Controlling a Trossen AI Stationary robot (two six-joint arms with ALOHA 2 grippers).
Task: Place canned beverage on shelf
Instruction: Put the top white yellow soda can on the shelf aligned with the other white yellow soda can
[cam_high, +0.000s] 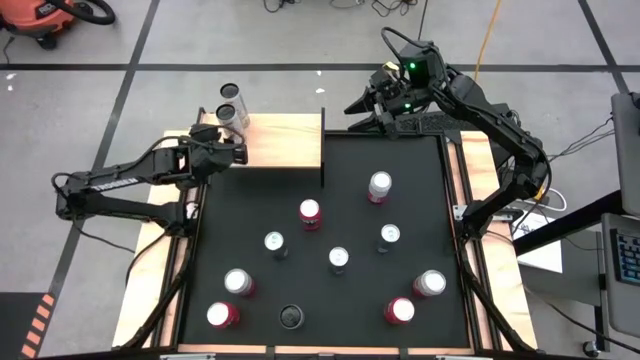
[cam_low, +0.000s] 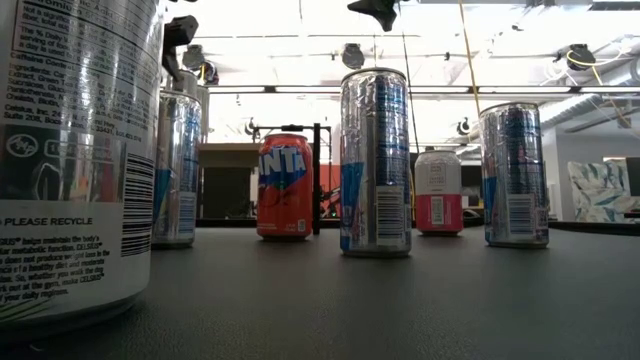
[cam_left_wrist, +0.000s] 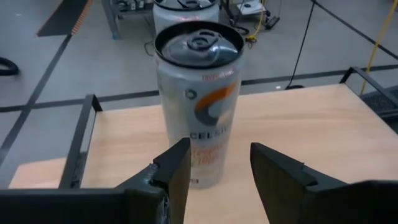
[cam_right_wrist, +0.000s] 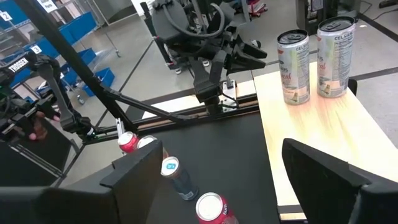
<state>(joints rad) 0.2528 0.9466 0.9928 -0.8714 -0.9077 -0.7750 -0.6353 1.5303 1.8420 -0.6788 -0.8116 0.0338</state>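
From above, my left arm reaches in from the left edge of the tabletop, and my left tool sits over the left part of the shelf, the pale wood board at the far edge of the black mat. Through the left wrist camera I see the two dark fingers spread apart with a clear gap between them, gripping nothing. The white Celsius can stands upright on the wood just beyond the fingertips, nearer the one finger than the other; I cannot tell whether that finger touches it. A second can stands right behind it, at the far left corner of the shelf. In the overhead view these are the two silver tops close together by that corner.

Moving right, the mat carries loose cans standing upright and well apart: a red-topped one near the shelf's front edge, a silver one to its right, and more toward the near edge. In the level view a tall silver can stands mid-mat with an orange Fanta can farther back to its left.

On the right, my right arm is folded back, and my right tool waits raised past the far edge of the mat, just right of the shelf. Its wrist camera shows its fingers wide apart and empty, looking across at the two cans on the shelf.
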